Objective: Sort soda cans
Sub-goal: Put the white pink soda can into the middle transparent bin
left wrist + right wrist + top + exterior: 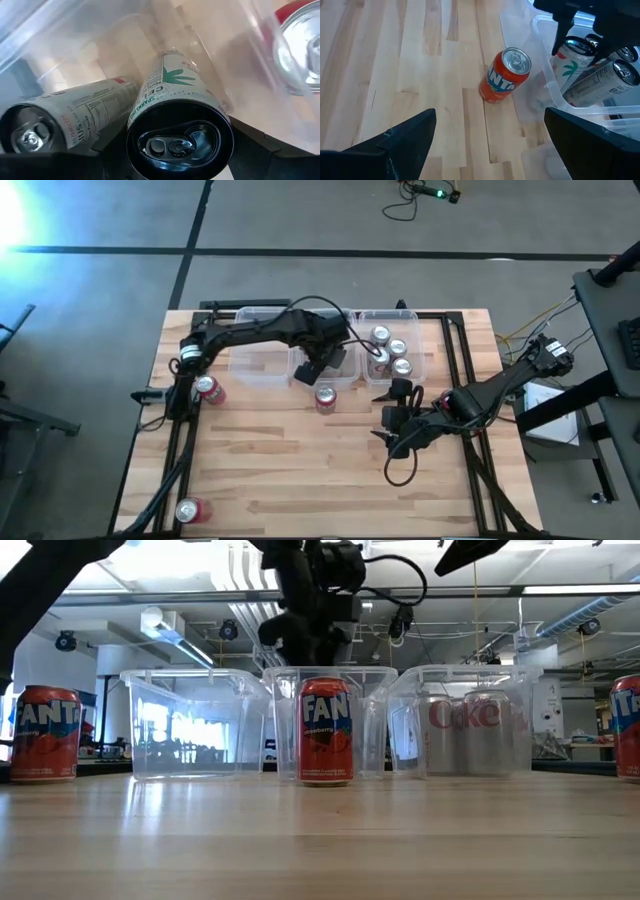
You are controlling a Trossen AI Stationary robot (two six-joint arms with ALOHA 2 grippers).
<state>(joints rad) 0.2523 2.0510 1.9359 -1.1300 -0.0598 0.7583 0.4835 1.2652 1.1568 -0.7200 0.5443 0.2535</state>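
Pale wooden surface (270, 470) aside, the left gripper (322, 366), fingers clamped on a white slim can (175, 107), should release it low inside the clear plastic middle bin (375, 700), while the right gripper (398, 420) waits with fingers apart.

I see open surface (300, 470) mid-front; an upright Fanta can (325, 397) blocks access just before the middle bin (345, 370).

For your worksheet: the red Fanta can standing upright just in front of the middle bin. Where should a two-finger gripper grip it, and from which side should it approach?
Probably the Fanta can is best gripped across the middle of its round wall, coming straight down from above. It stands upright with its silver top facing up. The middle bin stands close behind, so fingers closing left-right would likely avoid it. The open right gripper hovers nearby.
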